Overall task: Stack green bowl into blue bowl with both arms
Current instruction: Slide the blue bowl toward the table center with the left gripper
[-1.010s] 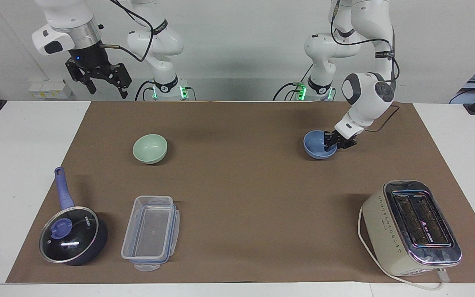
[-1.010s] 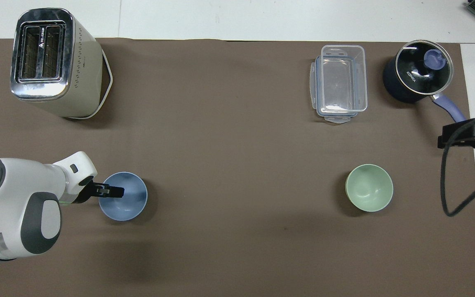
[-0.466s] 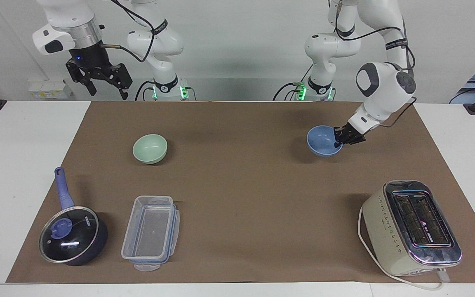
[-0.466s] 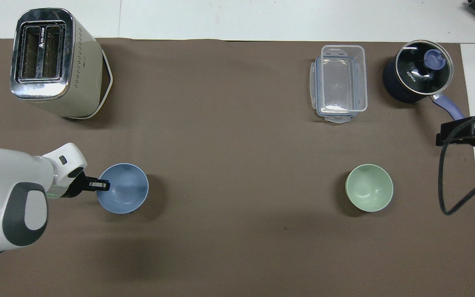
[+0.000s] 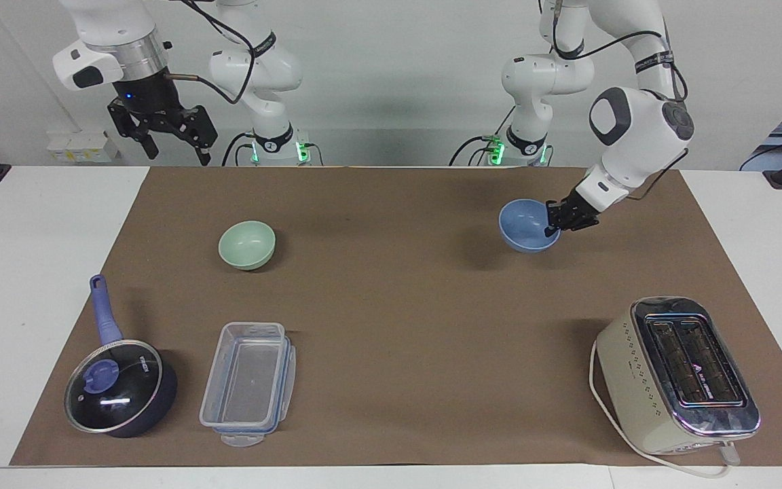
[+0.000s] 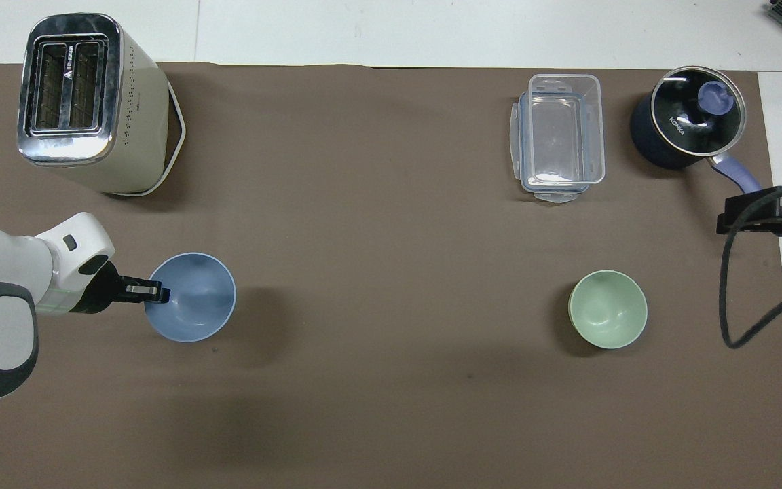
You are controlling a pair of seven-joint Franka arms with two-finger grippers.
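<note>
The left arm has raised the blue bowl (image 5: 525,226) clear of the brown mat (image 5: 391,299); a second ago it sat on the mat with the fingers only closing on its rim. The left gripper (image 5: 556,227) is now clamped on the rim at the side toward its own wrist, and the bowl hangs tilted, its shadow lying separate on the mat below. Judged from this, the pick-up is done and the carry has begun.

The green bowl (image 5: 247,244) rests untouched on the mat, well apart from that gripper, toward the right arm's end. The right gripper (image 5: 172,141) waits high over the table edge, jaws spread, holding nothing.

The mat is flat. A toaster (image 5: 677,375), a clear container (image 5: 248,382) and a lidded saucepan (image 5: 119,387) stand well apart from both grippers.
</note>
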